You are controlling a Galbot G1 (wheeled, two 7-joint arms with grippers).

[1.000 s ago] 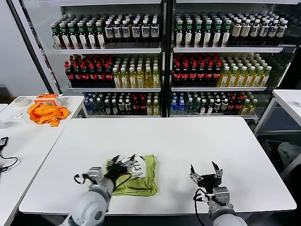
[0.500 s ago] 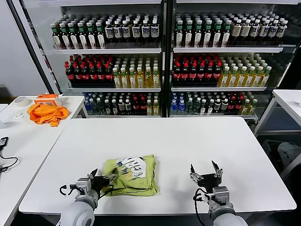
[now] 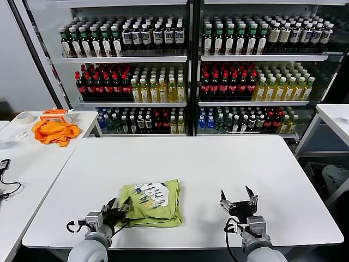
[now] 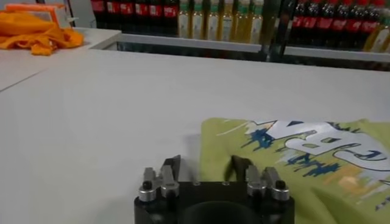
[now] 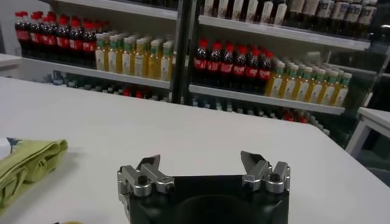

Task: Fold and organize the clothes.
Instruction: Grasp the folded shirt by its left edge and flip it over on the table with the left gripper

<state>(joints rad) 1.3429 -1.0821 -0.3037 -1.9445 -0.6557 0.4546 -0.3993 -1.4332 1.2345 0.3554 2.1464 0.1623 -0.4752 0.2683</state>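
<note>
Since the earlier frames the left gripper point(image 3: 115, 211) has come off the top of the lime T-shirt point(image 3: 152, 202) and drawn back toward the robot, so it is now low at the near-left corner of the shirt, and the shirt itself looks flatter and more square than before. From the left wrist view its jaws stand apart with nothing between them, one finger over bare table point(image 3: 218, 158) and the other just at the shirt's left edge; they seem less wide than a moment ago. The right gripper point(image 3: 238, 202) has not changed: it waits to the right of the shirt, well apart from it, with fingers spread wide and empty. The T-shirt lies as a folded packet with the white and dark print facing up, on the near side of the white table and a little to the left. The orange garment point(image 3: 53, 131) is far from the shirt, on the side table beyond its left. I judge the folding is nearly done and only tidying remains. The risk now is that the left fingers, being so close to the edge, catch the top layer when the arm moves and pull the fold open, or push the whole packet sideways, because the cotton slides easily on the smooth table
</note>
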